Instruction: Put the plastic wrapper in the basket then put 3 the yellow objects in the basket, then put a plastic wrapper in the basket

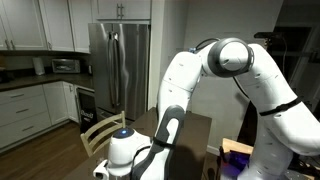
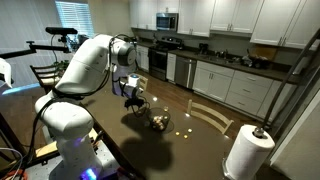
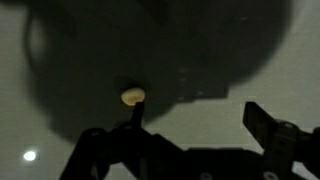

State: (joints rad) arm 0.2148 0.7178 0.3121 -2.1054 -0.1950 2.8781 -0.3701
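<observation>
Apparently mid-task: gripper (image 3: 200,135) spread wide, empty, poised over yellow piece (image 3: 132,96); basket (image 2: 156,125) nearby, contents unclear.

In an exterior view, the white robot arm (image 1: 190,75) is arching over from the right and bending down above a dark bench (image 1: 198,128). A wooden chair (image 1: 98,132) is standing beside it, while a steel fridge (image 1: 120,65) is standing behind, among white cabinets (image 1: 40,25).

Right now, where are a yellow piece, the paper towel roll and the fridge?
yellow piece (image 3: 132,96), wrist view, its middle.
paper towel roll (image 2: 248,152), exterior view, its side.
fridge (image 1: 108,65), exterior view, its door.
</observation>
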